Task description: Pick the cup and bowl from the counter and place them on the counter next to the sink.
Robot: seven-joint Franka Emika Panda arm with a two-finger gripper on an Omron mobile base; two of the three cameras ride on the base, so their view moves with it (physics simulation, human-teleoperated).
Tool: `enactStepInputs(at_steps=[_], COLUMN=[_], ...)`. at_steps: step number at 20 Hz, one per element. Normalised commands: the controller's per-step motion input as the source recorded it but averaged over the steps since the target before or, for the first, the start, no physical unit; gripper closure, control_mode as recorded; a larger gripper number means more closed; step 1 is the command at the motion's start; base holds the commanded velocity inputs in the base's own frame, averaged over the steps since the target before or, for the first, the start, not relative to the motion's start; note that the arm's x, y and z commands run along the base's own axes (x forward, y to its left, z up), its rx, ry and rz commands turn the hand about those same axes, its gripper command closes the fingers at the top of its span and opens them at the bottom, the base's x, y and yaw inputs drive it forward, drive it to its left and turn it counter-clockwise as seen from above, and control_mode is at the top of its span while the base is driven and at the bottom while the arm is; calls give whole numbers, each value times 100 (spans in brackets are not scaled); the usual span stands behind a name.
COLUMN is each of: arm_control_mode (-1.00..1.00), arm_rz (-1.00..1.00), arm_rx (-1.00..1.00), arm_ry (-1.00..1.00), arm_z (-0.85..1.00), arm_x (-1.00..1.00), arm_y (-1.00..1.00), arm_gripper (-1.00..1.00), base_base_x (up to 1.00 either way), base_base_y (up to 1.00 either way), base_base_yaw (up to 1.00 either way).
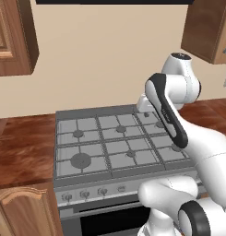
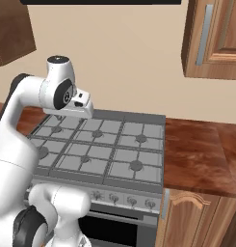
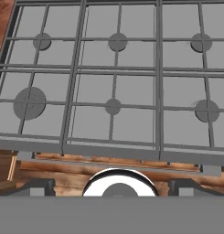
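**Pincer released above the stove, table to either side**

The table (image 1: 22, 147) is a glossy reddish-brown wood-grain top. In the left base view it runs along the left of the grey gas stove (image 1: 114, 143) and shows again at the far right behind the arm. In the right base view the same wood top (image 2: 196, 154) lies to the right of the stove (image 2: 100, 149), touching its edge. In the hand view a narrow strip of wooden floor (image 3: 63, 176) lies along the near edge of the stove (image 3: 113, 82), just beyond the fingertips, and a sliver of the table shows at the upper left corner.

The pincer (image 3: 112, 188) is released: its two dark fingertips (image 3: 38, 186) stand wide apart at the bottom of the hand view, with nothing gripped between them. The hand (image 1: 144, 103) hangs over the rear right part of the stove in the left base view, apart from the grates; from the other side it (image 2: 81, 107) sits above the rear left burners.

A row of knobs (image 1: 84, 193) lines the stove front. Light brown base cabinets (image 2: 196, 217) stand under the table, and wooden wall cabinets (image 1: 13, 37) hang on the cream wall above.
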Motion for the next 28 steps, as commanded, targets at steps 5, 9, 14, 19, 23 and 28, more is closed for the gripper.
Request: enactStepInputs(at_steps=[5, 9, 14, 19, 23, 28], arm_control_mode=[-100, 100, 100, 100, 100, 100], arm_rz=[0, 0, 0, 0, 0, 0], arm_rx=[0, 0, 0, 0, 0, 0], arm_ry=[0, 0, 0, 0, 0, 0], arm_z=[0, 0, 0, 0, 0, 0], arm_x=[0, 0, 0, 0, 0, 0], arm_y=[0, 0, 0, 0, 0, 0], arm_gripper=[-100, -100, -100, -100, -100, -100], base_base_x=[0, 0, -42, -100, -21, -7], base_base_y=[0, 0, 4, 20, 8, 0], base_base_yaw=[0, 0, 4, 16, 9, 54])
